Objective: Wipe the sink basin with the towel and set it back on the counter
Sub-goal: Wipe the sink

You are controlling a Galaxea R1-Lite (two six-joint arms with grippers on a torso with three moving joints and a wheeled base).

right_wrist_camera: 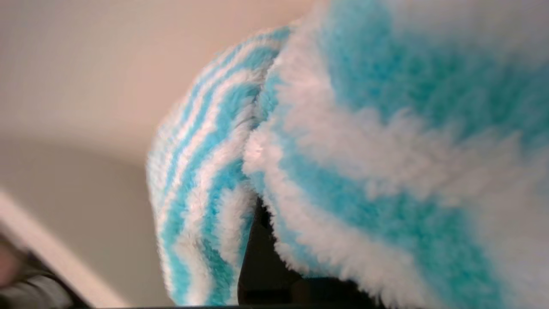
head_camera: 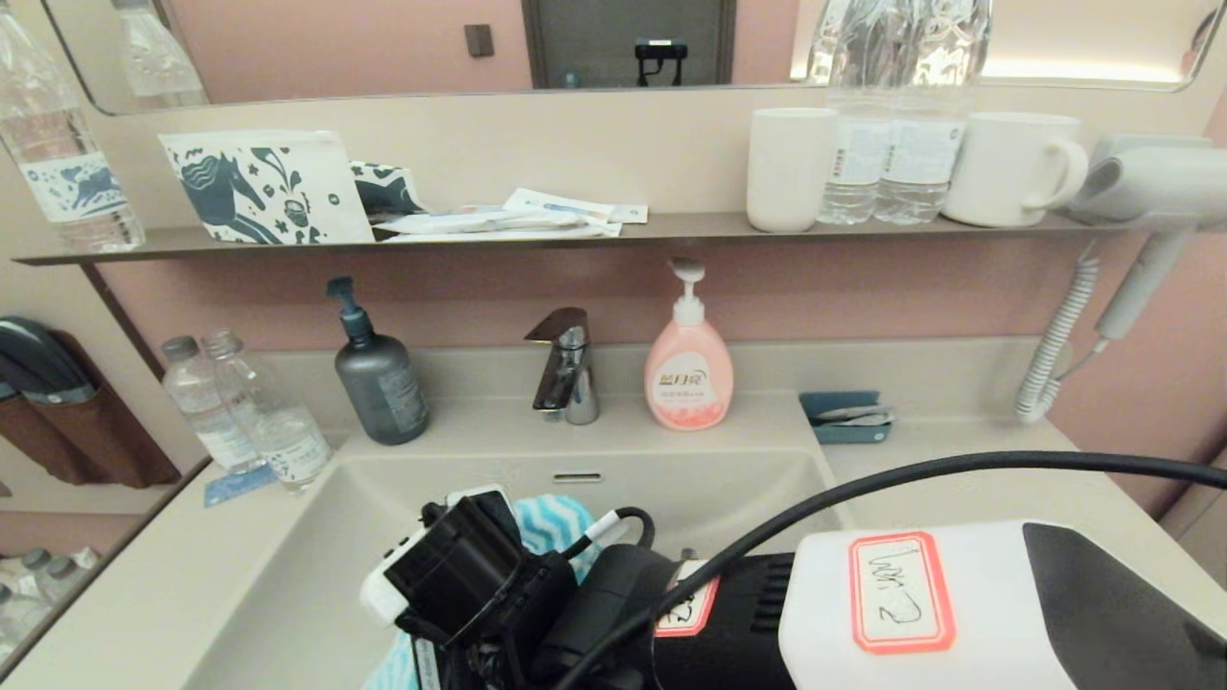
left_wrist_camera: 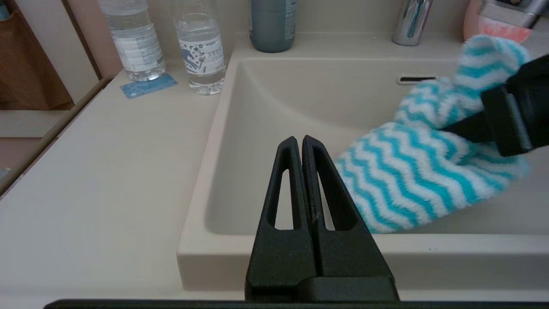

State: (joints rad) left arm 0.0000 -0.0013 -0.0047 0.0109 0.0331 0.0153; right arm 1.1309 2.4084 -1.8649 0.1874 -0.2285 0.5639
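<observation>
The turquoise and white zigzag towel (left_wrist_camera: pixel 411 171) hangs bunched inside the beige sink basin (left_wrist_camera: pixel 300 94), a little above its floor, with my right gripper (left_wrist_camera: pixel 467 128) shut on it. In the head view my right arm reaches in from the right, and the towel (head_camera: pixel 551 527) peeks out behind its wrist. The fluffy towel (right_wrist_camera: pixel 364 150) fills the right wrist view and covers the fingers. My left gripper (left_wrist_camera: pixel 301 139) is shut and empty, hovering over the basin's front rim, left of the towel. The counter (head_camera: pixel 959 479) flanks the basin. The drain plug is hidden.
A chrome faucet (head_camera: pixel 567 369), a pink soap pump (head_camera: pixel 688 369) and a dark pump bottle (head_camera: pixel 379 379) stand behind the basin. Two water bottles (head_camera: pixel 249 412) are on the left counter and a small blue tray (head_camera: pixel 848 417) on the right. A hair dryer (head_camera: pixel 1150 192) hangs far right.
</observation>
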